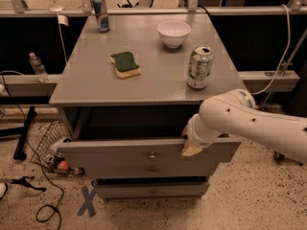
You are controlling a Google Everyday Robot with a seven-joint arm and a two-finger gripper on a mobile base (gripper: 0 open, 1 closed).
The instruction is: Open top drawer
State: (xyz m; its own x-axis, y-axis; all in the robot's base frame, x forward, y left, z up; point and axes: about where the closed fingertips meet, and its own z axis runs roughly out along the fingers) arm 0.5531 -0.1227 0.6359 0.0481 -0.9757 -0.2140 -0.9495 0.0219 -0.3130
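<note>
The top drawer (110, 150) is a grey front panel with a small round metal knob (152, 155) at its centre. It stands pulled out from the grey cabinet (144, 87), with a dark gap behind its upper edge. My gripper (191, 146), at the end of the white arm (249, 123) coming in from the right, sits at the drawer's upper edge, right of the knob. Its tip overlaps the front panel there.
On the cabinet top are a green and yellow sponge (125, 64), a white bowl (173, 33), a soda can (199, 67) and a blue can (100, 14). A lower drawer (153, 190) sits beneath. Cables, a wire basket (48, 140) and a blue X mark (88, 201) are on the floor at the left.
</note>
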